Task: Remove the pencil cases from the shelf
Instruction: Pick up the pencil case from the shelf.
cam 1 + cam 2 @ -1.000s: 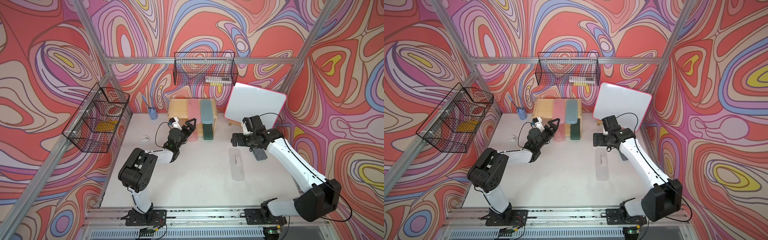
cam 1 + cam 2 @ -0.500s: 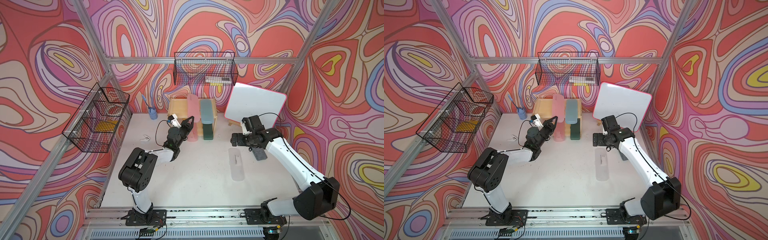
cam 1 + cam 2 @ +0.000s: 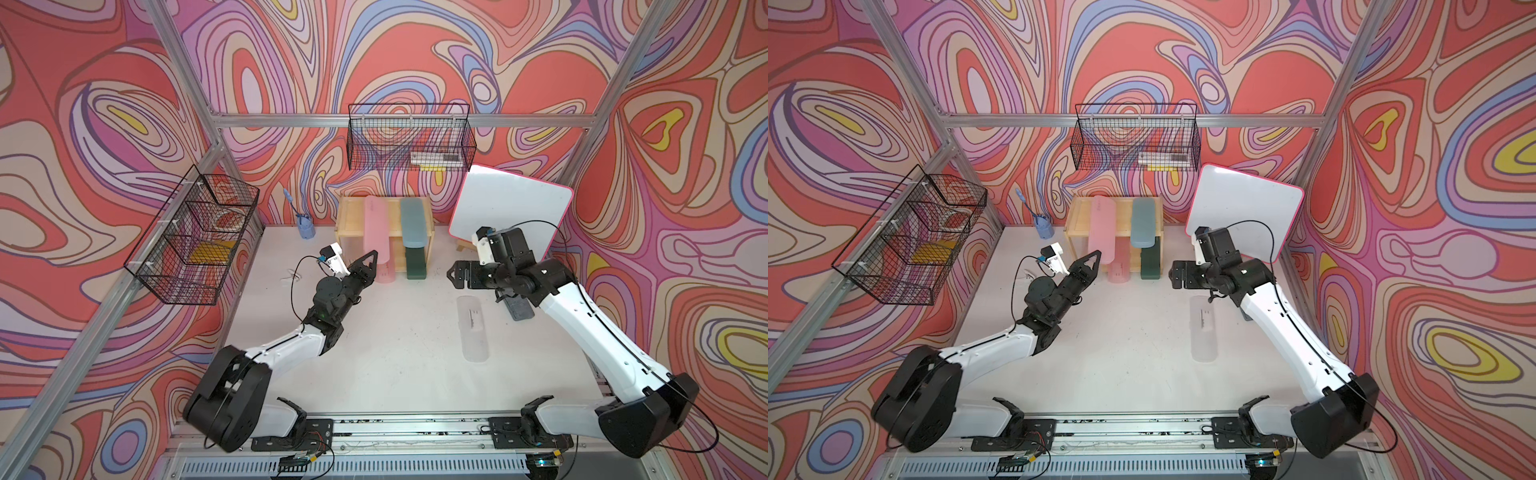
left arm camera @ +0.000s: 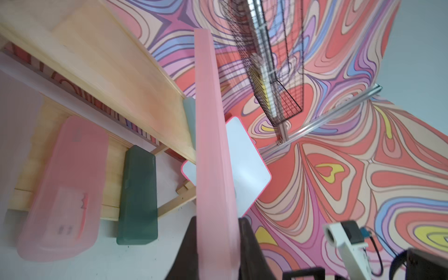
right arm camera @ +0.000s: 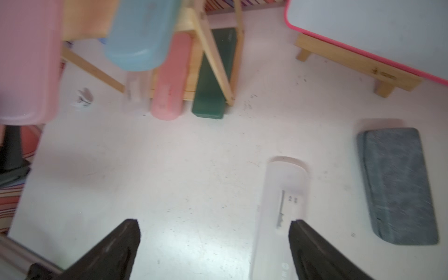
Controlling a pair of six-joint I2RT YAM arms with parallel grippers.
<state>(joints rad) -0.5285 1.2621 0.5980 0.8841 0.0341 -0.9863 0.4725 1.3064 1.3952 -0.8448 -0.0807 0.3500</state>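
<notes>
Scene: a small wooden shelf (image 3: 351, 214) stands at the back of a white surface (image 3: 395, 353), with two robot arms reaching toward it.
Left hand: the left hand (image 3: 370, 259) is clenched on the near end of the upper pink pencil case (image 3: 376, 226), fingers pinching its flat top and underside.
Why that grip: this case overhangs the front rim of the top tray, so the jutting end is the only part a finger can get under.
Where the case is: most of its length lies over the top tray, and it looks ready to be drawn forward.
Right hand: the right hand (image 5: 213, 232) is released and empty, held high over the surface beside a whitish case (image 3: 473, 328) that lies flat, well apart from the shelf.
Left on the shelf: a teal case (image 3: 414, 222) sits beside the pink one on top; a lower pink case (image 3: 386, 272) and a dark green case (image 3: 416, 264) poke out of the bottom tier.
Not a case: a grey fuzzy block (image 3: 517, 307) lies near the right arm.
</notes>
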